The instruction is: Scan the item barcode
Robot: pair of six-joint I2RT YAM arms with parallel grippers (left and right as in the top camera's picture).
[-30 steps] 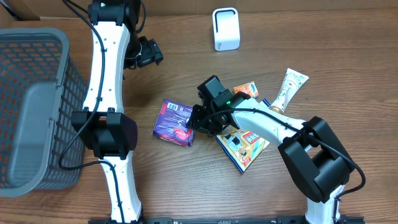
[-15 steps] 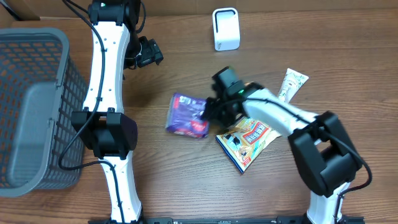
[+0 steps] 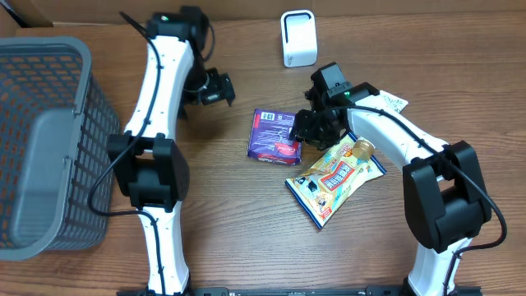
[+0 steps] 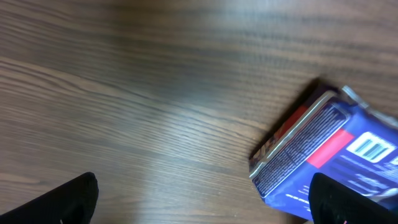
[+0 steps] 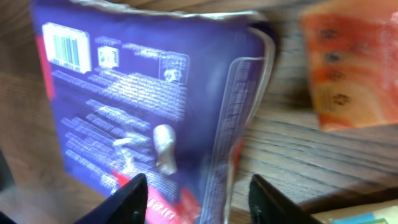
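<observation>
Looking from overhead, the pack (image 3: 274, 136) lies flat on the table (image 3: 246, 238) near the scanner (image 3: 297, 38), with the right gripper (image 3: 306, 131) at its right edge and the left gripper (image 3: 215, 89) well apart to the upper left, spread wide and holding nothing. From the left wrist only the tips of its two fingers (image 4: 68, 199) show in the lower corners, far apart, and the pack lies at the lower right. From the right wrist the fingers stand half apart on both sides of the pack's edge, the barcode (image 5: 65, 43) facing the camera, but I cannot tell if they press on it.
</observation>
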